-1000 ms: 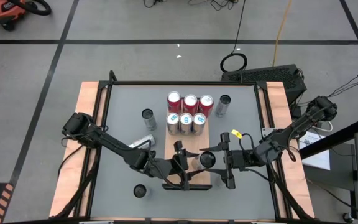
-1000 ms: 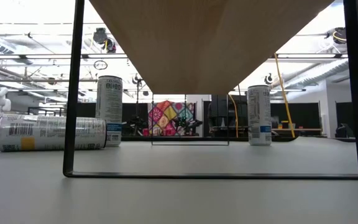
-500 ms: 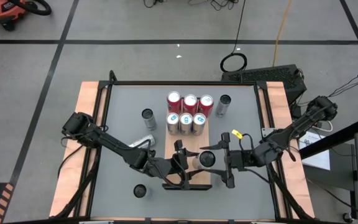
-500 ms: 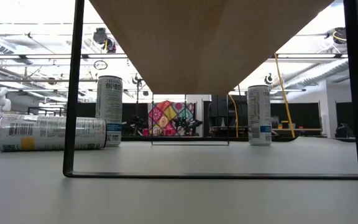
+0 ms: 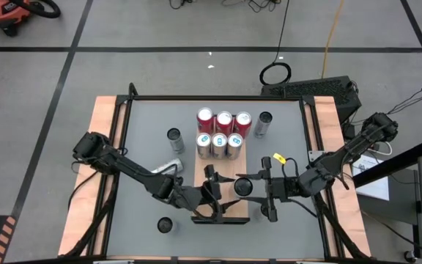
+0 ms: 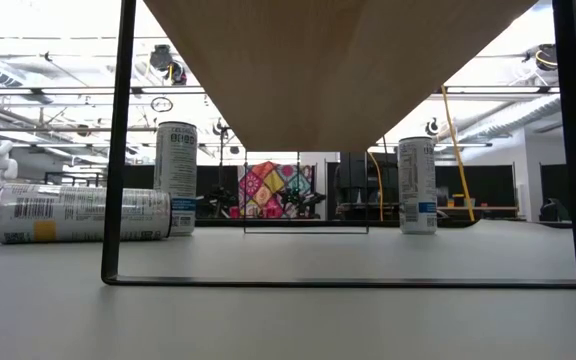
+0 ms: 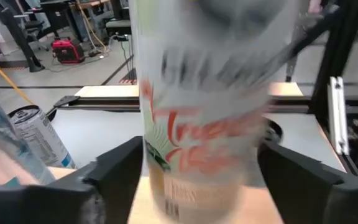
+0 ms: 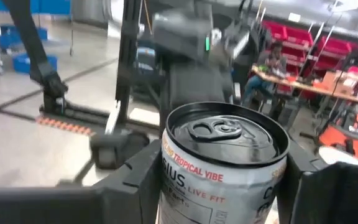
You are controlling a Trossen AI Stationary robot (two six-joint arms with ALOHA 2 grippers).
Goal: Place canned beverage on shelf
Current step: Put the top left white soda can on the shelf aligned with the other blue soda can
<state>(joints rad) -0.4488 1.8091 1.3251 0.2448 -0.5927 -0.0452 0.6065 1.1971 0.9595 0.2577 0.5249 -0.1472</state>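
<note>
Can [image 5: 242,187] upright above shelf [image 5: 222,165] – right gripper [image 5: 255,188] clamping it

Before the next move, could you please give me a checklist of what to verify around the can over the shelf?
1. Can upright, top facing up: ok.
2. Right gripper closed on the can: ok.
3. Left gripper away from the can: not ok, it sits around it.
4. Can's bottom resting on the shelf: cannot tell.
5. Six cans at the shelf's far end apart from it: ok.
</note>
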